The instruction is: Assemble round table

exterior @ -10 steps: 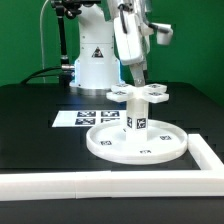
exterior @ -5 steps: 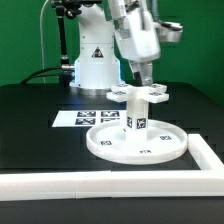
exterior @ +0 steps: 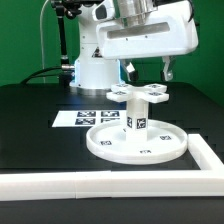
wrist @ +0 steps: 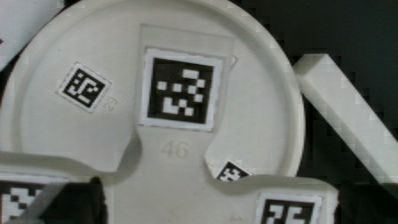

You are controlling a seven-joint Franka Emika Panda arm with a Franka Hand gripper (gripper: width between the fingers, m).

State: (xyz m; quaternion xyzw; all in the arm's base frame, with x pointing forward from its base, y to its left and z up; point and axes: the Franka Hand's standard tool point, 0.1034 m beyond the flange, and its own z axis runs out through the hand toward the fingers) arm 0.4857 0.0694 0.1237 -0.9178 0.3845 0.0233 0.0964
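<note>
Shows the claw turned broadside to the exterior view, where a second ago shows it edge-on. Finds it released now: jaws spread wide, one to each side, nothing between them, hanging just above the cross and apart from it. Leaves the cross seated on top of the post, upright at the middle of the disc (rim up, so the table stands upside down). Confirms the same from the wrist view: disc below, arms of the cross close to the lens, no finger on either.

Suggests a let-go after a turn of the cross, not a fresh grasp. Reads as late in the task, with all three parts stacked. Cannot tell from here whether the cross is tight or needs another twist.

Rests all of it on a black bench. Puts the marker board just behind the disc, a white rail along the near edge and round the exterior view's right. Shuts the room off behind with a green backdrop.
</note>
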